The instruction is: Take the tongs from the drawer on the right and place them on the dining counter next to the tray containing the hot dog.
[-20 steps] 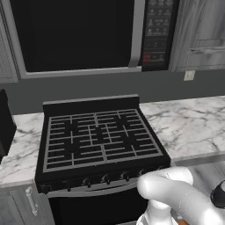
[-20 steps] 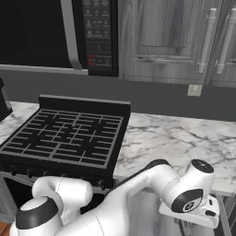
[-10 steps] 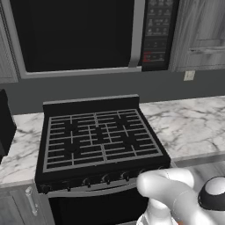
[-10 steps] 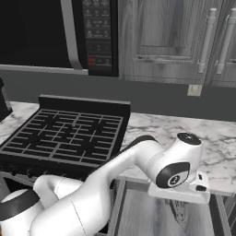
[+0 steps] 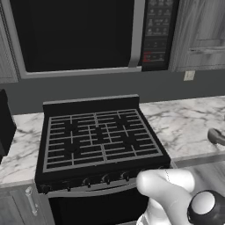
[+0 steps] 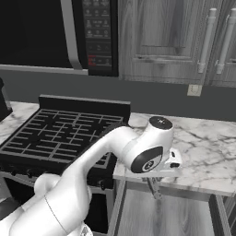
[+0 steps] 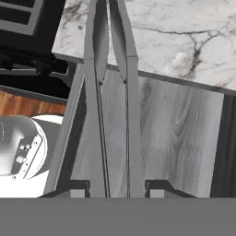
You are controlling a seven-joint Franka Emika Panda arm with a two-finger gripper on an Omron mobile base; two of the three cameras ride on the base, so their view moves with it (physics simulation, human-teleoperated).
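The slim grey tongs [image 7: 132, 129] run up the middle of the hand view, two long arms side by side, with my gripper [image 7: 117, 189] shut on their near end. Under them lies the open drawer [image 7: 175, 138], its grey wood-grain floor bare. In the right base view my gripper [image 6: 156, 180] hangs under the white hand at the worktop's front edge. The tongs [image 6: 154, 189] dangle from it above the pulled-out drawer [image 6: 152, 214]. The dining counter and the tray with the hot dog are out of view.
A black stove [image 6: 55, 133] with grates stands left of the drawer, under a microwave [image 5: 79, 35]. The marble worktop [image 6: 207, 147] runs to the right, with grey cabinets [image 6: 184, 37] above. My own white arm [image 5: 171, 193] fills the lower right of the left base view.
My hand has risen and swung left out of the drawer, carrying the tongs up to the level of the worktop edge. The elbow has come further into the left base view.
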